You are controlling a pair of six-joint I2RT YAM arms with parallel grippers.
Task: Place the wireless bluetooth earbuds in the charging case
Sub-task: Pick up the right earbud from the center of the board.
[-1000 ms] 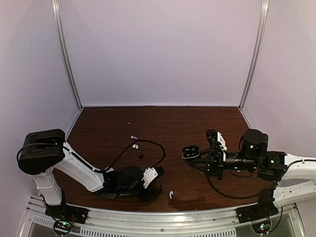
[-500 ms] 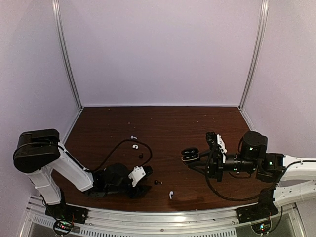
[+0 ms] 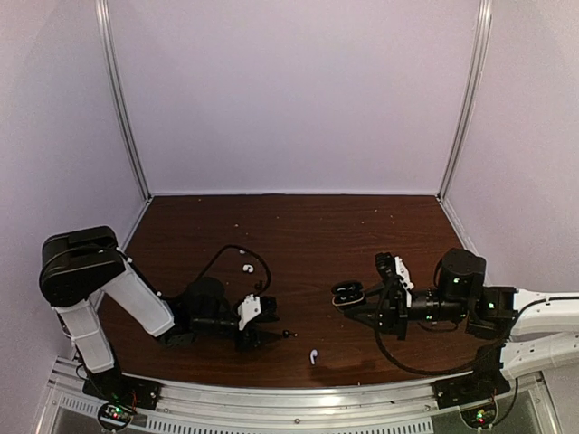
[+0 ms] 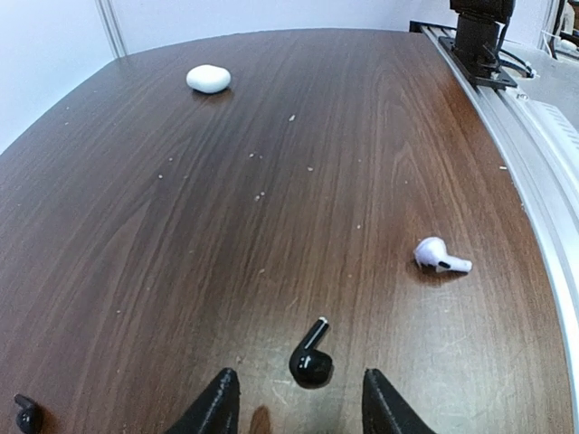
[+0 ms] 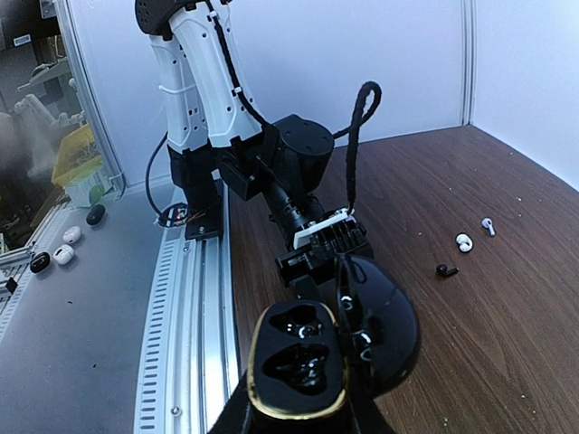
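Your dark brown wood-grain tabletop [image 4: 181, 208] is smooth, with a low sheen that throws soft reflections, and pale specks lie scattered over it. On it you have a black stemmed plastic earbud [image 4: 311, 359], glossy enough to carry bright highlights, and a white stemmed plastic earbud [image 4: 440, 257], just as shiny. The white pebble-shaped case [image 4: 208, 79] looks smooth and satin rather than mirror-bright. In the right wrist view your black charging case [image 5: 380, 334] is high-gloss plastic, its open tray edged with a shiny yellowish rim. The silver rail [image 5: 185, 298] along the table is ribbed, matt metal.

Wood tbl [image 4: 181, 226] w/ blk earbud [image 4: 311, 360], wht earbud [image 4: 439, 256].
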